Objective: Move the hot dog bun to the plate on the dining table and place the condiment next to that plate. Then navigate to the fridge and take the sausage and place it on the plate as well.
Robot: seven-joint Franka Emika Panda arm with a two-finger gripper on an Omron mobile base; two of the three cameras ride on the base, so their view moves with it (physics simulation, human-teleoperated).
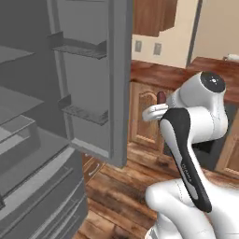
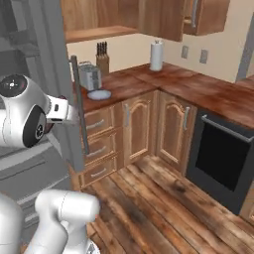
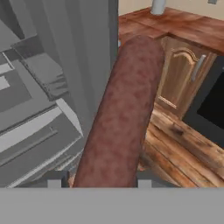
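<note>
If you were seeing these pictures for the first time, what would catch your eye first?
The sausage looms up the middle of the hand view, rising from between the pincer tips, apparently held. Beside it stands the open grey fridge with its shelved door swung out, left of the white arm in the left base view.

Home kitchen: open grey fridge [image 1: 56,93] at left of frame, wood cabinets [image 2: 144,124], reddish counter [image 2: 198,92] with toaster [image 2: 89,76], knife block [image 2: 102,59], black oven [image 2: 225,158] lower right.
</note>
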